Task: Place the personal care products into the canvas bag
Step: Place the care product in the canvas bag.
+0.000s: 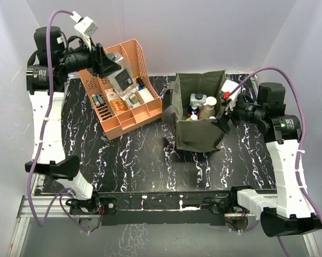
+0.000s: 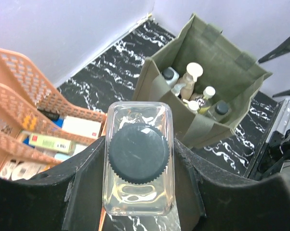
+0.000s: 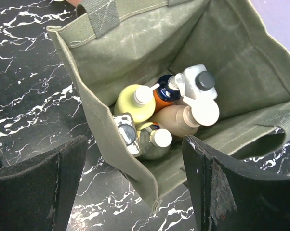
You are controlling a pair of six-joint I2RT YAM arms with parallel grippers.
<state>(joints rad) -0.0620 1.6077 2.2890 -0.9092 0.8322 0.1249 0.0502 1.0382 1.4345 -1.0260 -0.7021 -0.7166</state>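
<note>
My left gripper (image 2: 139, 185) is shut on a clear square-sided bottle (image 2: 138, 197) with a dark ribbed cap, held in the air above the orange rack (image 1: 134, 51). In the top view the left gripper (image 1: 108, 63) hangs at the back left. The olive canvas bag (image 1: 196, 136) stands open mid-table. Inside it are a yellow white-capped bottle (image 3: 133, 103), an orange-and-blue pump (image 3: 165, 94), a white bottle (image 3: 198, 84), a tan pump (image 3: 181, 118) and a small white-capped bottle (image 3: 157, 142). My right gripper (image 3: 134, 183) is open just over the bag's rim, at its right side (image 1: 223, 115).
The salmon-orange slotted rack (image 2: 19, 91) at the back left holds small flat boxes and tubes (image 2: 51, 143). White walls close in the back and both sides. The bag's straps (image 3: 101, 17) hang on its outer walls.
</note>
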